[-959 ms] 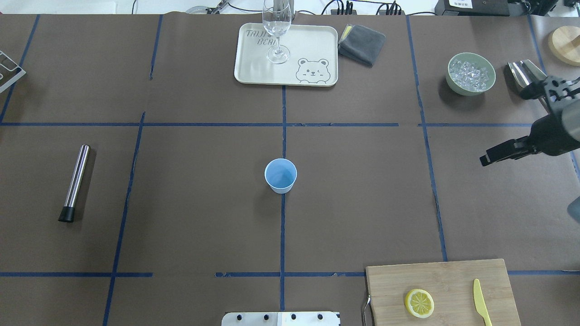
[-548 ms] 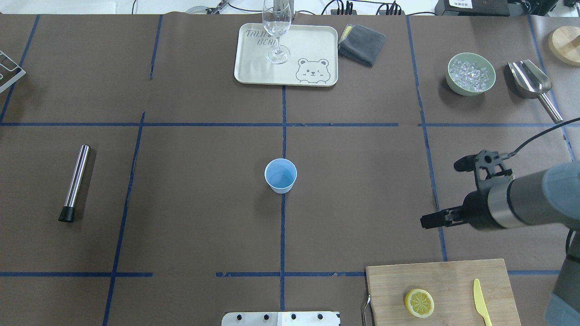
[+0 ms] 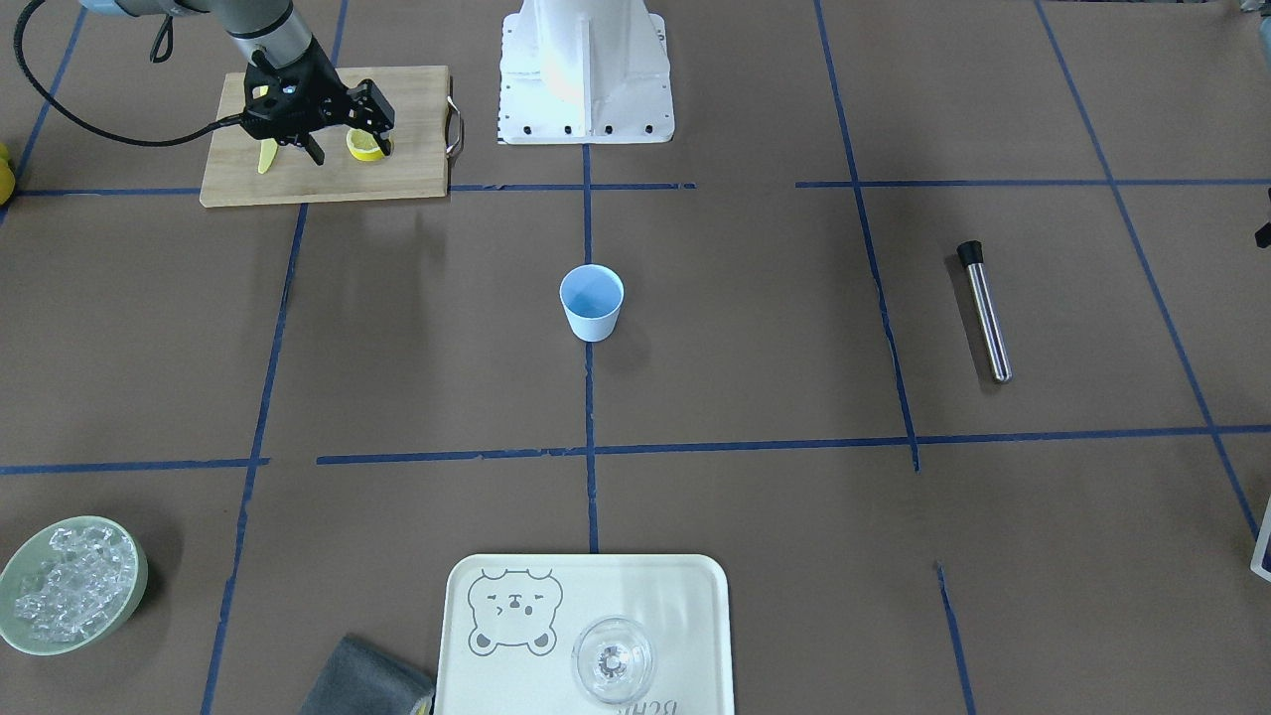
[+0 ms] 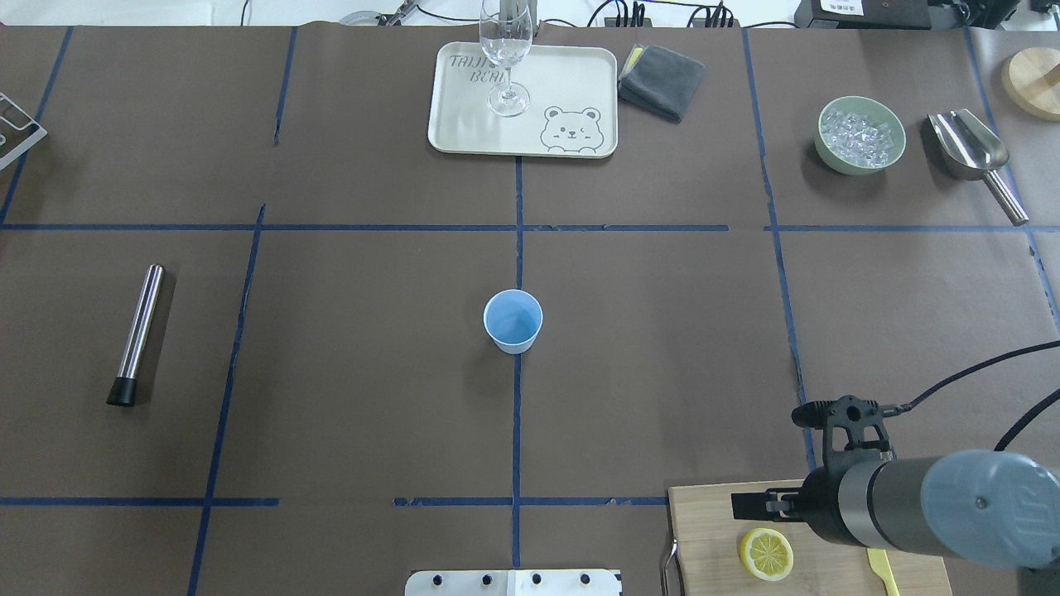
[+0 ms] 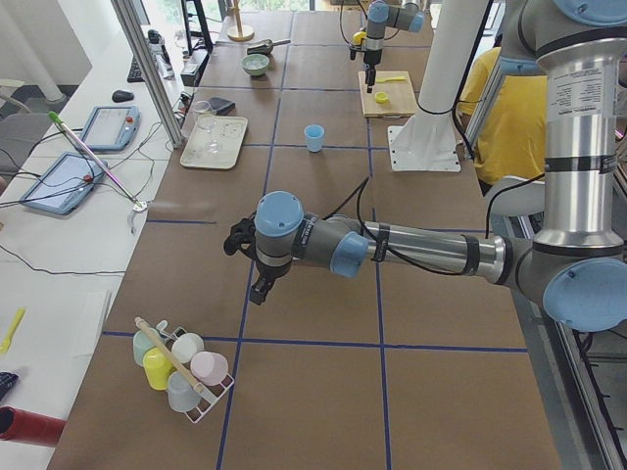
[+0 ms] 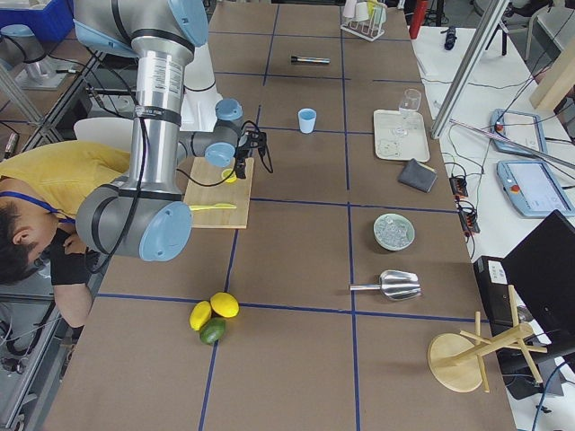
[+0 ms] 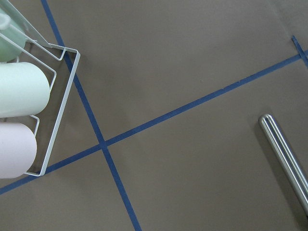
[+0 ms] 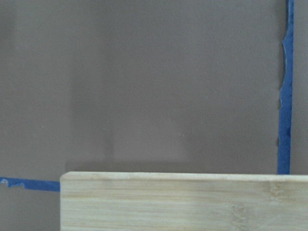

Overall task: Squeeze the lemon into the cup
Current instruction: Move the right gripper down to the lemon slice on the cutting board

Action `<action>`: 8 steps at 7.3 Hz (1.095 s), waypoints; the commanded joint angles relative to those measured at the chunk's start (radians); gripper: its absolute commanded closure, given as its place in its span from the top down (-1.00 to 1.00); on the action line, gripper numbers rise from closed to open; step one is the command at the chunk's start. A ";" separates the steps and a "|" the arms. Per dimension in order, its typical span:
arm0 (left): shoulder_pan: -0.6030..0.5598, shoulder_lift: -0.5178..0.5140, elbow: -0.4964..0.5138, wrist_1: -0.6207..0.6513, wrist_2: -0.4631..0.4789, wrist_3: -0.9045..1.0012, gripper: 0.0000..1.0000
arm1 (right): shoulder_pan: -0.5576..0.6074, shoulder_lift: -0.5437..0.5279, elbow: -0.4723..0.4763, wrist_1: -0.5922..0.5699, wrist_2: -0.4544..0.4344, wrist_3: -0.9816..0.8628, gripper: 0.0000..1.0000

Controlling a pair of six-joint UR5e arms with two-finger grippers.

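I watched right tool (image 3: 350,134) swing from 2 o'clock to cutting board (image 4: 704,530) at 5 o'clock; jaws apart near lemon (image 4: 766,553); grasp looked next; cup (image 4: 513,321) sat mid-desk.

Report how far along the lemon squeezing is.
Done: nothing yet; the cup stands at the table's centre with no lemon in it. In hand: the right gripper hovers open above the cutting board, close by the lemon, which lies cut face up, not gripped. Remaining: grasp the lemon, carry it over the cup and squeeze.
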 commanded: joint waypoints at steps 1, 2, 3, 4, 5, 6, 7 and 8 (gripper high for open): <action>0.000 0.002 -0.001 -0.003 -0.002 0.000 1.00 | -0.089 -0.008 0.003 -0.051 -0.046 0.079 1.00; -0.002 0.002 -0.001 -0.003 -0.002 0.001 1.00 | -0.096 -0.007 0.001 -0.055 -0.047 0.081 1.00; -0.002 0.002 -0.003 -0.003 -0.002 0.002 1.00 | -0.110 -0.007 0.001 -0.057 -0.049 0.084 1.00; -0.002 0.003 -0.006 -0.001 -0.002 0.002 1.00 | -0.139 -0.007 -0.005 -0.065 -0.065 0.086 1.00; -0.002 0.003 -0.006 -0.001 -0.002 0.002 1.00 | -0.142 -0.007 -0.006 -0.066 -0.067 0.086 1.00; -0.002 0.003 -0.007 -0.001 -0.002 0.002 1.00 | -0.142 -0.010 -0.009 -0.071 -0.066 0.086 0.99; -0.002 0.003 -0.007 -0.001 -0.002 0.002 1.00 | -0.142 -0.004 -0.014 -0.071 -0.066 0.086 0.99; -0.002 0.003 -0.007 -0.001 -0.002 0.002 1.00 | -0.144 -0.004 -0.017 -0.071 -0.067 0.086 0.97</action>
